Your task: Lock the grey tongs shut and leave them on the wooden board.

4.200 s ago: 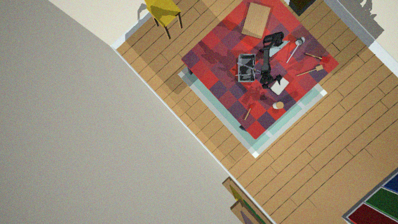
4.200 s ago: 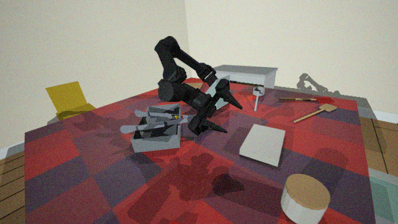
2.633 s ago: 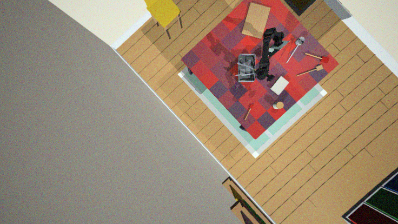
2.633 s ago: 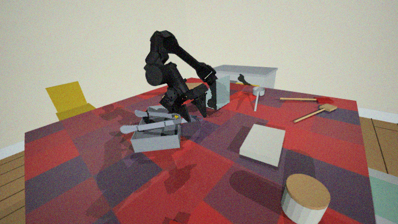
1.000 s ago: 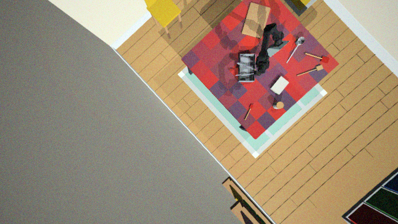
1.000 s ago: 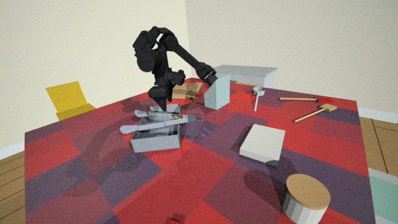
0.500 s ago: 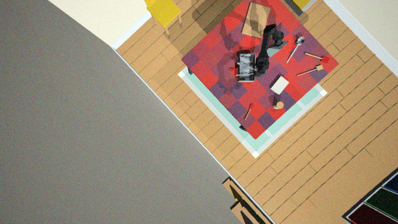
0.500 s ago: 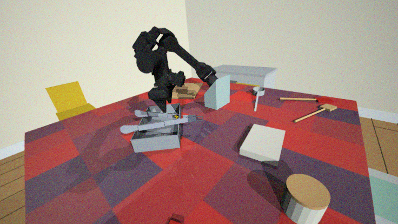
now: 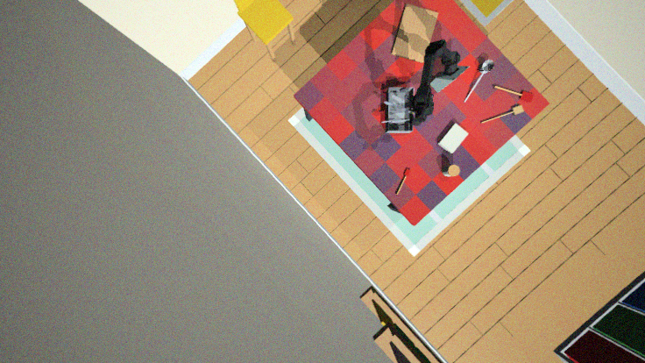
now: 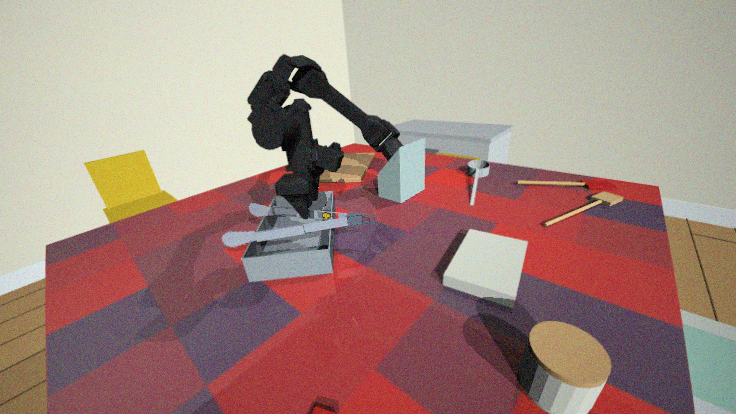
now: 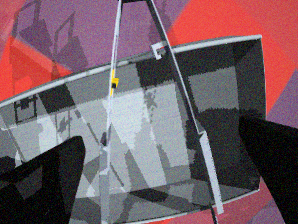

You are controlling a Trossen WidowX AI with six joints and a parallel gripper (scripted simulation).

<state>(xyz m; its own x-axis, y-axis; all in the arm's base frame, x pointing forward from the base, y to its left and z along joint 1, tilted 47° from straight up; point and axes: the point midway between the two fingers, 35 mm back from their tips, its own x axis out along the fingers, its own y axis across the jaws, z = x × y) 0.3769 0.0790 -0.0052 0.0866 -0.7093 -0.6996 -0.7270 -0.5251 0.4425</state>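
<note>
The grey tongs (image 10: 303, 229) (image 11: 212, 175) lie open in a narrow V across the roasting tin (image 10: 290, 266) (image 11: 220, 43). Their rounded tips overhang the left side in the exterior view, and their hinge end overhangs the right side. A small yellow mark shows on one arm near the hinge. My gripper (image 11: 162, 135) (image 10: 306, 212) is open and empty, pointing down over the tin. In the wrist view both tong arms run between its wide-apart fingers without being gripped; the tips are out of view there. The wooden board (image 9: 417, 26) (image 10: 357, 162) lies flat behind the arm, with nothing on it.
A pale blue-grey slanted block (image 9: 450, 81) (image 10: 411, 172) stands beside the arm. A long-handled metal cup (image 9: 485, 66) (image 10: 478, 167), a red-headed tool (image 9: 526, 96) and a wooden mallet (image 9: 517, 110) (image 10: 607, 198) lie beyond it. A white box (image 9: 453, 138) (image 10: 486, 262) and a wooden-lidded jar (image 9: 453, 170) (image 10: 568, 355) are nearer.
</note>
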